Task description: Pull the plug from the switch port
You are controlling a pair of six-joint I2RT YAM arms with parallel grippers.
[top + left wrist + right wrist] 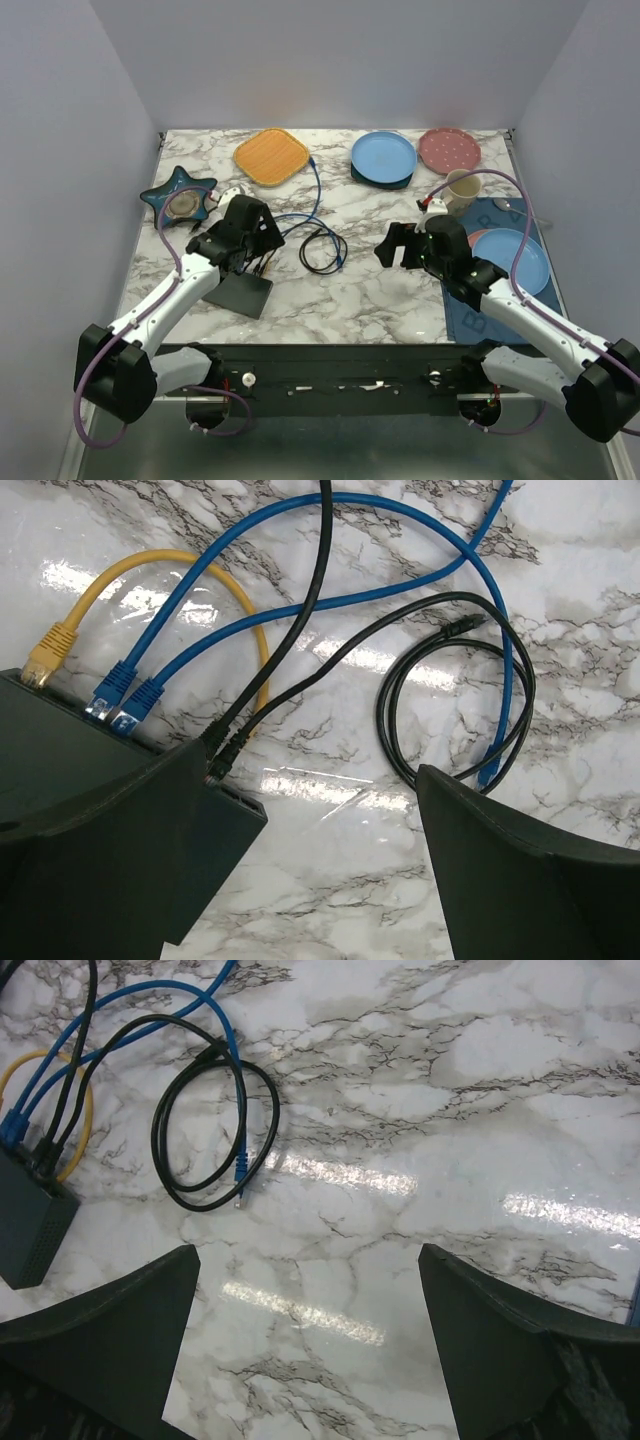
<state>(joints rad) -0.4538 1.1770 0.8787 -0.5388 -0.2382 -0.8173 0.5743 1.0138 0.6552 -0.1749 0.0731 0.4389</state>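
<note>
The switch (pixel 45 745) lies on the marble bench (pixel 330 880) by my left arm. Its socket edge carries a yellow plug (pixel 47 652), two blue plugs (pixel 110 688) and two black plugs (pixel 228 748). My left gripper (pixel 312 760) hangs released over that edge, and my right gripper (pixel 307 1250), also released, hovers near the coiled black cable (pixel 156 1140).

Glossy veined marble tabletop (pixel 420 540), matte black switch (pixel 60 750), smooth rubbery blue cables (pixel 400 510).
</note>
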